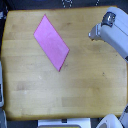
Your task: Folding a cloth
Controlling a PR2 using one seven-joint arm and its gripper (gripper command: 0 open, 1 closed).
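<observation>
The cloth [51, 41] is a flat pink-magenta sheet shaped like a long parallelogram, lying on the wooden tabletop [65, 90] toward the exterior view's upper left. One corner points up near the table's far edge and the opposite corner points down toward the table's middle. The robot arm [111, 34], grey-white, reaches in from the exterior view's right, well apart from the cloth. Its gripper end [93, 35] hovers over the table to the right of the cloth; the fingers are too blurred to tell their state.
Dark floor borders the table at the top corners. A white object [64, 122] sits at the bottom edge, another rounded white part [107, 122] at the bottom right, and a grey item [1, 95] at the left edge.
</observation>
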